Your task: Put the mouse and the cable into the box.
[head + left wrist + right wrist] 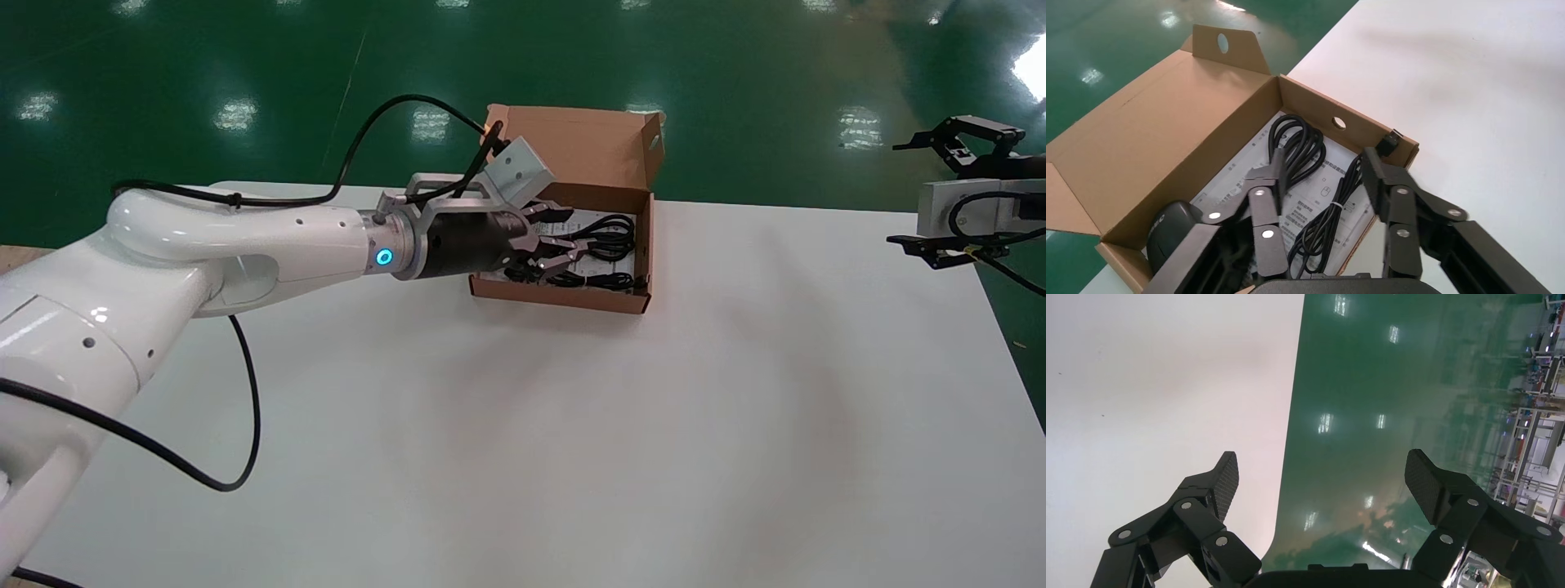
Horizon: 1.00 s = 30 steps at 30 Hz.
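Observation:
An open brown cardboard box stands at the table's far middle with its lid raised. Inside lies a black cable in two coiled bundles on a printed leaflet. The left wrist view shows those bundles, a USB plug resting on the box wall, and a black mouse in the box's corner. My left gripper hovers just above the box interior, open and holding nothing. My right gripper is moving off the table's far right edge, open and empty.
The white table stretches wide in front of the box. Green floor lies beyond its far and right edges. My left arm's black hose hangs over the table's near left.

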Available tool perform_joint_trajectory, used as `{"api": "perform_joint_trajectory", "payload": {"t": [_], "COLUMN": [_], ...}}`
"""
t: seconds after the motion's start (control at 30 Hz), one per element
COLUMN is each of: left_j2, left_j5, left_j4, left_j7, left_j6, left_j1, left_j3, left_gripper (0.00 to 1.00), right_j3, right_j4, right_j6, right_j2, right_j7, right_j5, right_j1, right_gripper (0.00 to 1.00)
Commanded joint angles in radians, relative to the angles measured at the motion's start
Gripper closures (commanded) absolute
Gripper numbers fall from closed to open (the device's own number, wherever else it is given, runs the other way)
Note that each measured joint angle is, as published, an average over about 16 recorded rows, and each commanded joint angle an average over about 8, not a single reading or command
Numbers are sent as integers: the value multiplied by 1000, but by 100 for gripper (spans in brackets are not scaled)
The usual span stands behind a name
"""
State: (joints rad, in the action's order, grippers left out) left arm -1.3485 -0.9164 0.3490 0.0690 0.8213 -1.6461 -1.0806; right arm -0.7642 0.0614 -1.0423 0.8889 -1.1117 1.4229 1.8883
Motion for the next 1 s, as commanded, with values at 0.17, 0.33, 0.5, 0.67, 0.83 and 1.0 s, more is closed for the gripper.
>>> {"api": "perform_joint_trajectory", "payload": {"t": [0.17, 0.33, 0.5, 0.67, 0.83, 1.0], "left_j2": [25, 81, 144, 205, 267, 330], "left_j5": [6, 20, 36, 52, 67, 83], "left_j4": [34, 104, 183, 261, 340, 419], "left_j7": [-11, -31, -53, -74, -95, -117], "left_j6": [18, 73, 130, 187, 243, 301], "left_j1": [18, 62, 111, 159, 207, 255], "left_j3": [23, 88, 156, 223, 290, 358], "left_gripper": [0, 0, 0, 0, 0, 0], "right_j3": [31, 72, 114, 155, 197, 239], "right_j4": [77, 181, 287, 392, 496, 602], "right_j6": [-29, -68, -107, -145, -184, -223], "right_j2": [-17, -41, -65, -89, -113, -137], "right_j7": [81, 193, 305, 416, 528, 640], "right_j5": [-44, -103, -163, -222, -281, -341], "right_j1": [-51, -121, -191, -261, -330, -401], "right_gripper": [0, 0, 0, 0, 0, 0]}}
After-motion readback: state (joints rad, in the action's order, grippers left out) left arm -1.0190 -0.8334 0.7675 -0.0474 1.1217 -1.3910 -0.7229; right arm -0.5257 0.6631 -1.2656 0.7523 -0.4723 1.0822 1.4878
